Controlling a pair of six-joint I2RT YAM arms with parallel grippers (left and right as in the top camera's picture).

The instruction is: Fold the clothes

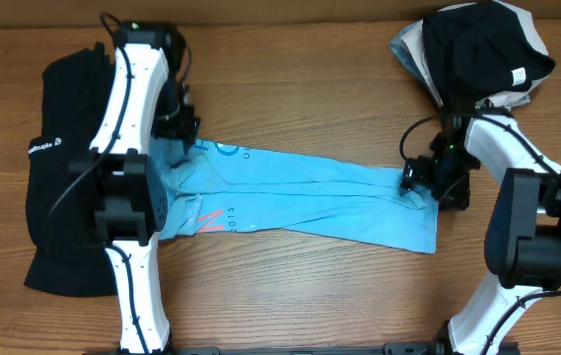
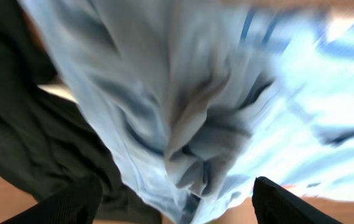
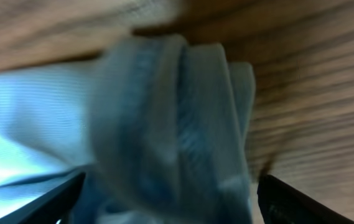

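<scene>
**A:** Item 1 in the figure?

**B:** The light blue cotton T-shirt (image 1: 310, 192) with dark blue and orange-red lettering. It is gathered into 1 long narrow band and lies flat across the middle of the wooden counter (image 1: 290, 296). Its left end lies against the loose black garment (image 1: 58, 187) with the small white logo.

**A:** Which step is in hand, and how is it done well?

**B:** Judged from the layout, it is the grasp of the band's right end, ahead of an end-to-end fold. The right fingers should stay low and close on the cloth while the left keep clear of it, so that no crease catches a tip and gets dragged. The bunched left end probably needs smoothing before any further fold.

**A:** Item 2, the fingers?

**B:** The left fingers (image 2: 71, 202) stand spread wide on either side of the crumpled blue cloth and pinch nothing. Whether a tip brushes the fabric cannot be told. The right fingers (image 3: 313, 205) are likewise spread wide. They straddle the rolled edge at the band's right end and grip nothing.

**A:** Item 3?

**B:** A heap of black and grey cloth (image 1: 477, 44) at the far right corner, apart from the band.
</scene>
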